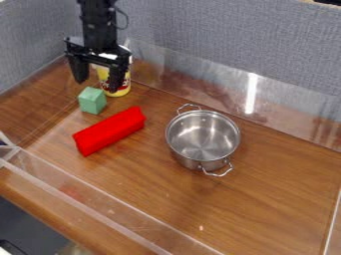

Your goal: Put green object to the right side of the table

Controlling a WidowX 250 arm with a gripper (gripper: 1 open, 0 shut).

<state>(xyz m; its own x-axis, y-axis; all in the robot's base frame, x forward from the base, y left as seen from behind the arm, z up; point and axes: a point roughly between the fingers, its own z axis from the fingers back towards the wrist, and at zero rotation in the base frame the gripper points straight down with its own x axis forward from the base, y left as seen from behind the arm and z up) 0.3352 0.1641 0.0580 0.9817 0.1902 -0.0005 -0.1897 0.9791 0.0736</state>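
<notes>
Green object: small matte cube-like block, resting on the counter at the back left, just behind the upper end of the red block and just in front of the yellow tub.
Hand: black, pointed straight down, fingers spread wide with nothing between them; it hung just above and slightly behind the green object, partly masking the yellow tub.
Step in hand: judged to be the approach to the grasp; the block was not yet touched.
Doing it well: the hand probably needed to come a little toward the camera so that the fingers straddled the block's flat sides, then descend squarely and close only once both fingers were below its top edge.
Hazards: the yellow tub stood close behind and the red block close in front, so a skewed descent could nudge either.
Destination: open counter at the right, beyond the steel pot; the carry should pass above the pot's rim.
Counter: brown glossy wood grain, edged by clear acrylic walls.
Red block: long, matte, lying diagonally.
Steel pot: round, shiny, empty, with small side handles.
Backdrop: grey woven fabric.
</notes>
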